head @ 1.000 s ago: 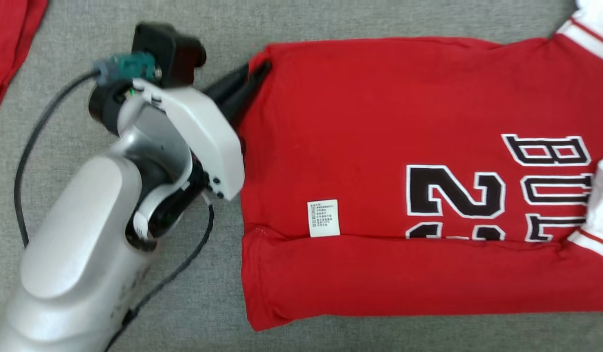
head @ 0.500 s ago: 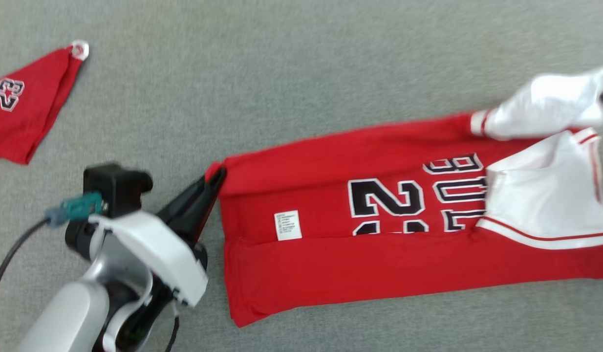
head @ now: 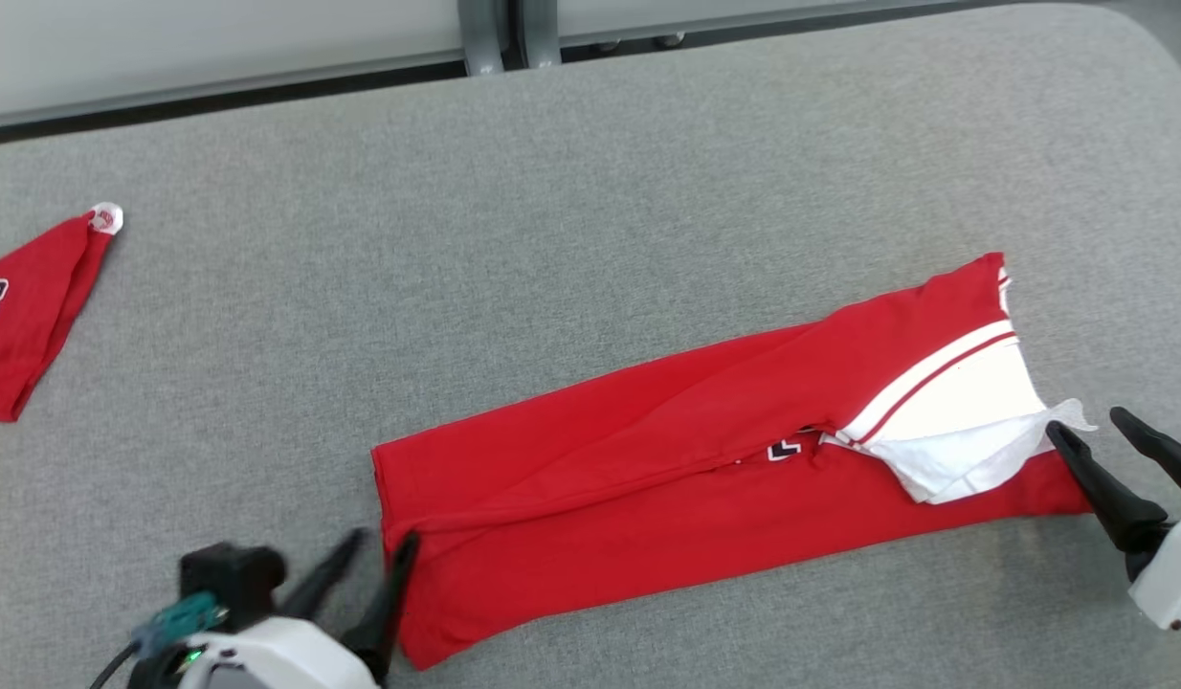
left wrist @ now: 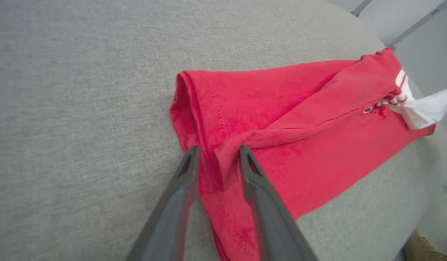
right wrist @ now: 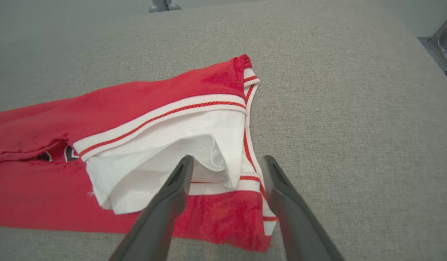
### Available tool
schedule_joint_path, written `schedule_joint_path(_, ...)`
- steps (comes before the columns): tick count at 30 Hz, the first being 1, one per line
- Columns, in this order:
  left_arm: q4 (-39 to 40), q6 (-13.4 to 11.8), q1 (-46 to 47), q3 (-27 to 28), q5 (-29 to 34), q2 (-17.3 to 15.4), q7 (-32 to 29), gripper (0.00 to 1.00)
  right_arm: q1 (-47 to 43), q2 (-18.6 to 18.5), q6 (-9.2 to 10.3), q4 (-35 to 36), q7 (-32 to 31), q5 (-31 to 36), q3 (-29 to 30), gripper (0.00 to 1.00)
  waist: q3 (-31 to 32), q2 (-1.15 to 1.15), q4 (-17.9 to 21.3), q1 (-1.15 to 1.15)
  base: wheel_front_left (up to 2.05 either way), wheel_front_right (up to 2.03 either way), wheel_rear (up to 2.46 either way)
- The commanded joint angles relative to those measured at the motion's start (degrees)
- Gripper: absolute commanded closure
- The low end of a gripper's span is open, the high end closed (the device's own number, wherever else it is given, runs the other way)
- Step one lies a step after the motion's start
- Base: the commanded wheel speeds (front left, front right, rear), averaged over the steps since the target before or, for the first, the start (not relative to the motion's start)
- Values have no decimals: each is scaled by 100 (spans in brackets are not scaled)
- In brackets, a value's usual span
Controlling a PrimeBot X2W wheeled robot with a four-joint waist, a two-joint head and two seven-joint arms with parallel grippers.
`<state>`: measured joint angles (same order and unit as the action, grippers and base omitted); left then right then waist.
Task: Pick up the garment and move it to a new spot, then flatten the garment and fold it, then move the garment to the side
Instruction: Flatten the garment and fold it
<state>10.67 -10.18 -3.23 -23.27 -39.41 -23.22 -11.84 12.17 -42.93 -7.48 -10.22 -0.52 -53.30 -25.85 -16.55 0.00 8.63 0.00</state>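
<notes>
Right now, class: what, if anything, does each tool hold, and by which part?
Nothing is held. The left tool stands open astride a fold at the jersey's hem corner; the right tool, open, at its white sleeve.

The left gripper (left wrist: 219, 152) rises from the bottom edge with its two dark fingers parted, and a raised ridge of the red jersey (left wrist: 299, 108) stands between the tips. The jersey lies folded into a long strip on the grey fabric surface (left wrist: 82, 90) (white trim (left wrist: 422, 108) at its far end).
</notes>
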Motion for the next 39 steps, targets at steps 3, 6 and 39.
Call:
schedule_joint_path(3, -154, -275, -306, 234, 130, 154, 599, 0, -222, -20, -3, 52, 0, 61, 303, 0, 196, 0, 19, 0, 0, 0, 0)
schedule_joint_path(6, -239, -445, -481, 451, 297, 301, 1284, 0, -276, 21, -2, 8, -89, 192, 716, 0, 224, 0, -7, 0, 0, 0, 0)
schedule_joint_path(39, -1383, 822, 113, 1465, 1821, 1926, 2708, 0, 754, 837, -3, -1993, -1761, 48, 781, 100, -27, 0, -908, 0, 0, 0, 0)
